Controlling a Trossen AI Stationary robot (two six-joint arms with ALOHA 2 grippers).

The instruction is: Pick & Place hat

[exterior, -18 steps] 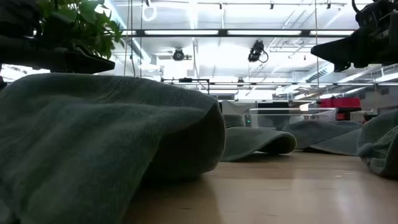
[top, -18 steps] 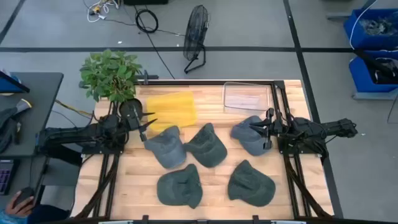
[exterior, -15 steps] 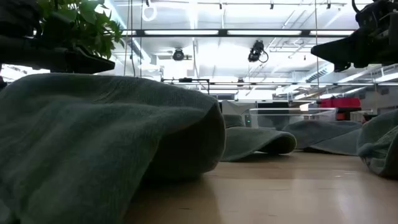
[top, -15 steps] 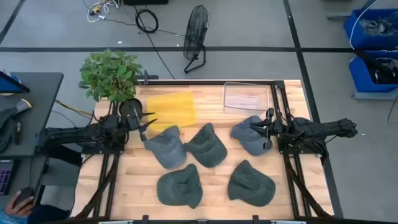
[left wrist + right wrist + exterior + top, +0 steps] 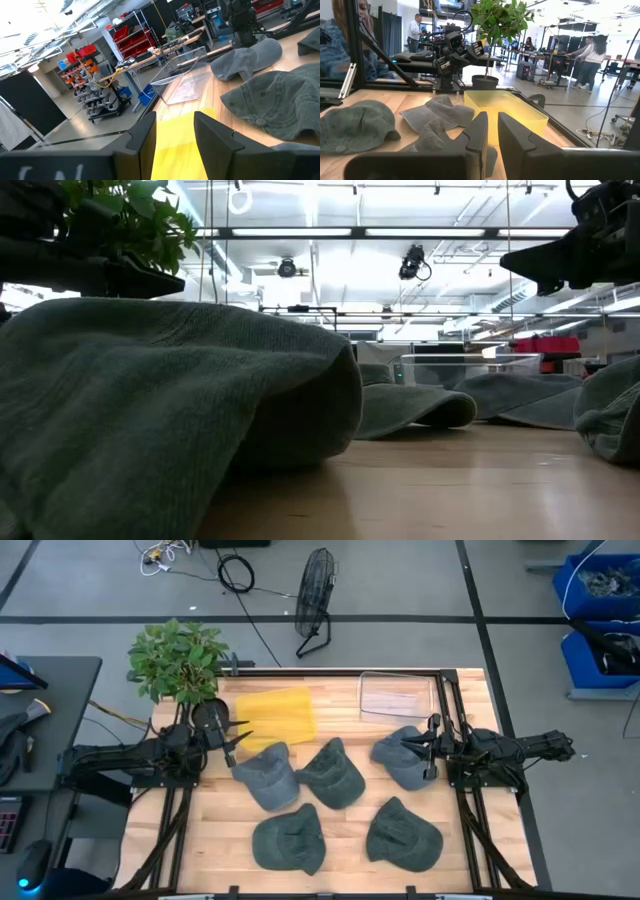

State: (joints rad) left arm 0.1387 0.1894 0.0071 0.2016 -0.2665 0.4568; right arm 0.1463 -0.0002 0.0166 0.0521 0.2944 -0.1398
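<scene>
Several grey caps lie flat on the wooden table: three in a far row (image 5: 265, 775) (image 5: 333, 773) (image 5: 400, 755) and two nearer (image 5: 290, 840) (image 5: 403, 835). A yellow bin (image 5: 275, 715) and a clear bin (image 5: 397, 695) stand at the far side. My left gripper (image 5: 235, 740) hovers open, beside the left cap's far edge and near the yellow bin (image 5: 175, 145). My right gripper (image 5: 425, 747) hovers over the right cap's edge, raised well off the table (image 5: 580, 250). Its fingers (image 5: 492, 132) stand open by a narrow gap.
A potted plant (image 5: 178, 660) stands at the table's far left corner, close behind my left arm. Dark frame rails run along both table sides (image 5: 470, 830). Bare wood shows between the near caps (image 5: 345, 840). People stand in the room beyond (image 5: 592, 55).
</scene>
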